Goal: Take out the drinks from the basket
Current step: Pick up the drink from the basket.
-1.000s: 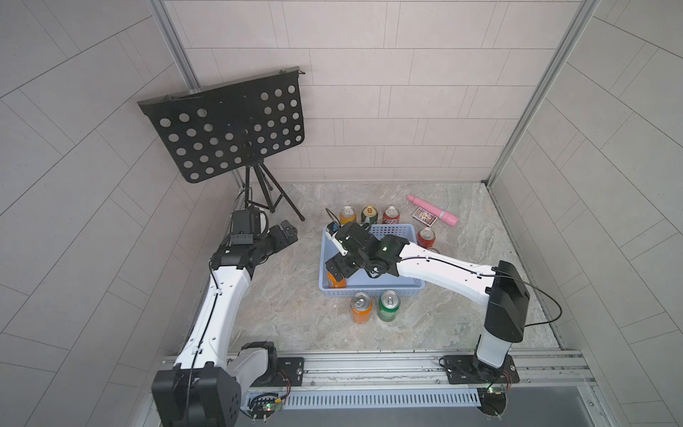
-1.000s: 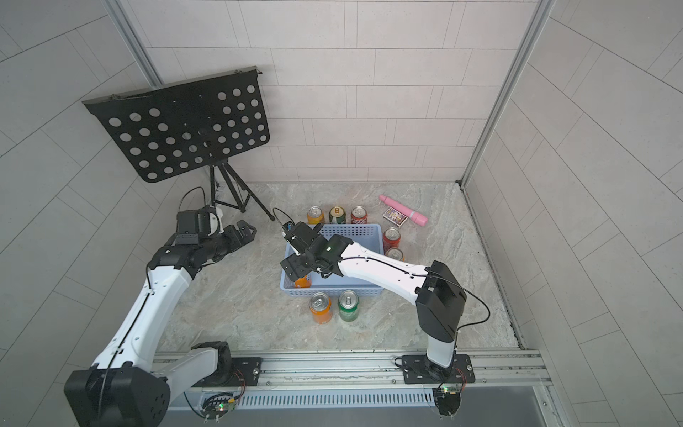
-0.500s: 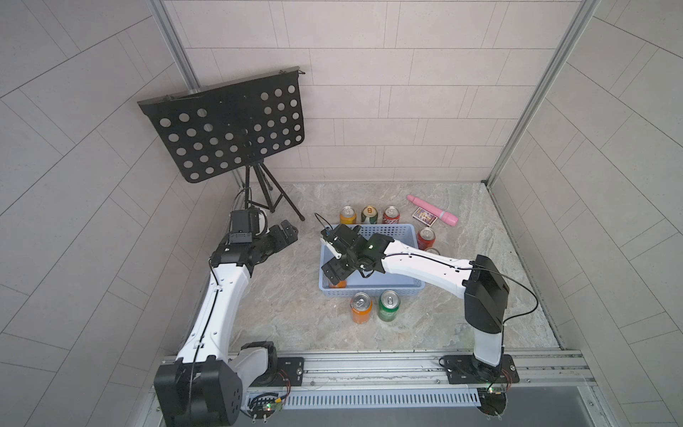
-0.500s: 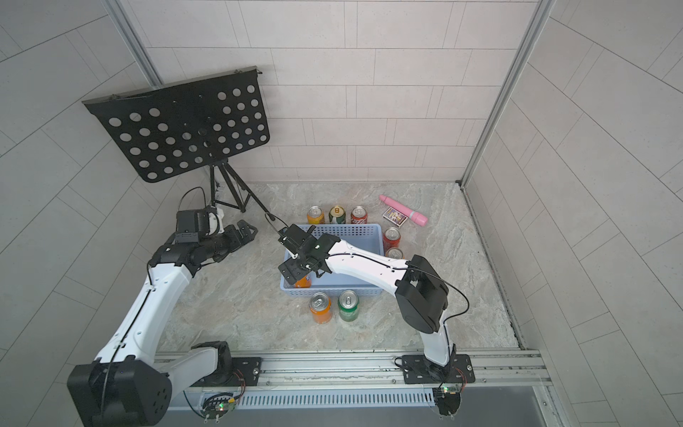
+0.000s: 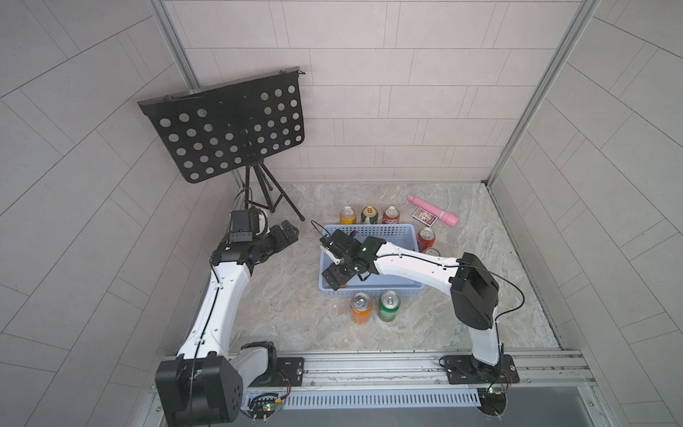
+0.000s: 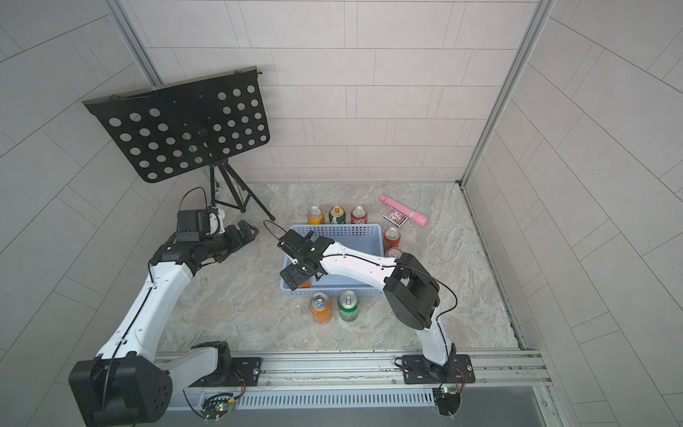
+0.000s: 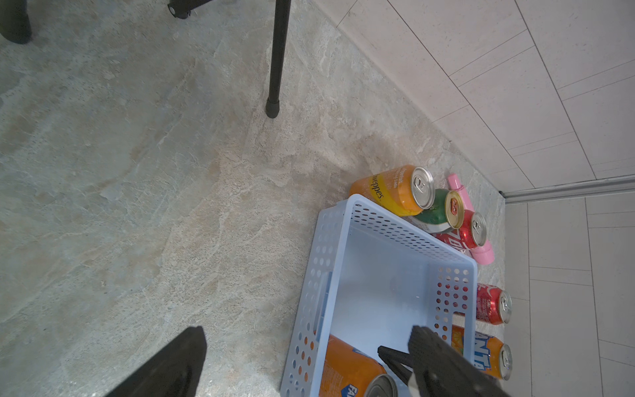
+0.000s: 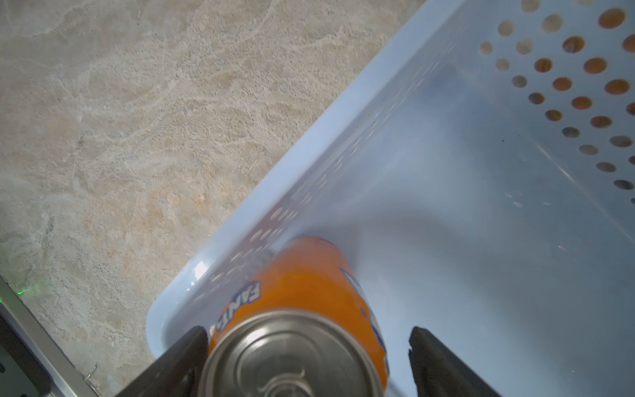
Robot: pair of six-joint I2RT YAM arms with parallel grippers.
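Observation:
The light blue basket holds one orange can, standing in its near-left corner. My right gripper hangs open over that can with a finger on each side. One finger touches the can's side; its partner stands apart. Outside stand three cans behind the basket: orange, dark green-and-white, red. Another red can is at its right, and orange and green cans in front. My left gripper hovers open left of the basket.
A pink tube and a small patterned card box lie at the back right. A black music stand stands at the back left, its tripod legs close behind my left gripper. Tiled walls close in three sides.
My right arm's elbow has swung left while its gripper stayed over the basket's near-left corner around the orange can. The left arm has not moved.

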